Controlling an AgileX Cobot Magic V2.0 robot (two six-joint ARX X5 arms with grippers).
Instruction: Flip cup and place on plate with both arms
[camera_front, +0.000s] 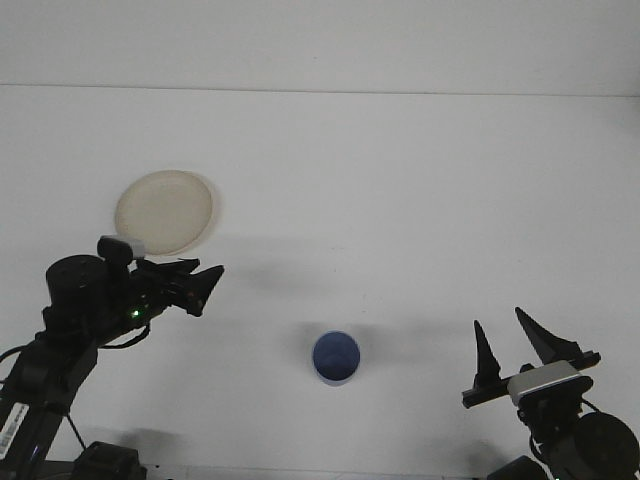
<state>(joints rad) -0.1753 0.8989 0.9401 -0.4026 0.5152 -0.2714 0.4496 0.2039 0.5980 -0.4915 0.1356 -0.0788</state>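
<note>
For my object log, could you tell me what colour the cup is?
The cup is blue, seen in the front view.

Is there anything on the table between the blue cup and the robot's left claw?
No. In the front view, only bare white table lies between the blue cup and the left gripper. The plate sits farther back, beyond the gripper.

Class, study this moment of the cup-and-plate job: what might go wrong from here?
1. The blue cup stands free with its mouth up, so a low sideways reach by the left tool might knock it over.
2. The plate lies far to the cup's left, so a shallow rim grip may slip in transit.
</note>
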